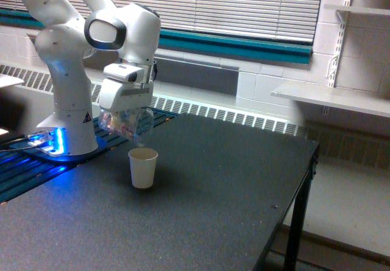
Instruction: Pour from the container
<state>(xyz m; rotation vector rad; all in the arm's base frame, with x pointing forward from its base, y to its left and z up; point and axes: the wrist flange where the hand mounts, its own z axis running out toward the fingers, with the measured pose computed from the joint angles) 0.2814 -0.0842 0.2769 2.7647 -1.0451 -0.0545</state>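
My gripper [125,116] is shut on the container [128,125], a clear cup with small reddish bits showing through its wall. The cup is tipped over, its mouth pointing down toward the exterior view's right. Its lip hangs just above and slightly left of the white paper cup [142,167], which stands upright on the dark table [201,204]. I cannot make out any bits falling.
The arm's white base [67,119] stands at the exterior view's left on a blue-lit plate [46,149]. The table's right edge [301,179] drops off to the floor. A grey shelf [329,97] juts from the wall at the right.
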